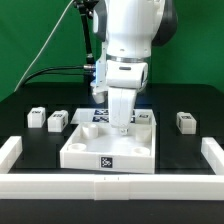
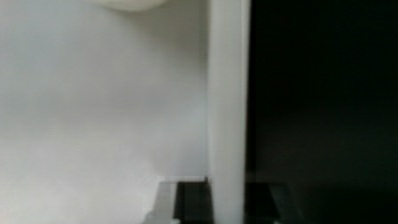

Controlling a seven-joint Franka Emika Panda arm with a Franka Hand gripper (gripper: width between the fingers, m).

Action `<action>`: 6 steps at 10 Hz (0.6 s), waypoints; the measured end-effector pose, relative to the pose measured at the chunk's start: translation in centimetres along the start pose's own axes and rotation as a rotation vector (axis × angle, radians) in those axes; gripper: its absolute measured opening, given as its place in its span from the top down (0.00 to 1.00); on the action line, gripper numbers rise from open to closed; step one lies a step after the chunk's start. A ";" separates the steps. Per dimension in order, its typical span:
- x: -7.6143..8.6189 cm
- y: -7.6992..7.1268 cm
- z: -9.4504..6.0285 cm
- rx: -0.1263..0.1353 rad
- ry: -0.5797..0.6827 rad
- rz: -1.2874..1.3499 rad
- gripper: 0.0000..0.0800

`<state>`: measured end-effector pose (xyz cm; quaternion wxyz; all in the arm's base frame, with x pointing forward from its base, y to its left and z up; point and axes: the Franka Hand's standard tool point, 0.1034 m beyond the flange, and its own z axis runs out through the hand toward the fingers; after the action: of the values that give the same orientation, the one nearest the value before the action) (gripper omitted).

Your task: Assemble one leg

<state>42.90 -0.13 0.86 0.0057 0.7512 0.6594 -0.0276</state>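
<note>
The large white square panel (image 1: 100,145) lies on the black table. My gripper (image 1: 124,127) reaches straight down onto it, right of its middle. In the wrist view the gripper (image 2: 228,206) stands over the panel's raised rim (image 2: 228,90). One dark finger (image 2: 191,205) lies flush against the rim, and the other is lost against the black table. The jaws look shut on the rim. A round socket (image 2: 128,4) shows on the panel's face (image 2: 89,110). Two legs (image 1: 37,117) (image 1: 58,121) lie at the exterior view's left of the panel, and one leg (image 1: 185,121) lies at its right.
The marker board (image 1: 99,114) lies just behind the panel. White rails border the table at the exterior view's left (image 1: 10,150), right (image 1: 214,152) and front (image 1: 110,186). A small white block (image 1: 147,118) stands at the panel's back right; what it is cannot be told.
</note>
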 end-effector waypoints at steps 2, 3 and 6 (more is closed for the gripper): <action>0.0 0.0 0.0 0.000 0.000 0.000 0.93; 0.3 0.4 -0.1 -0.006 0.000 -0.028 0.93; 3.5 2.3 -0.2 -0.025 0.007 -0.089 0.93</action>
<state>45.59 3.03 0.87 0.0117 0.7211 0.6926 -0.0169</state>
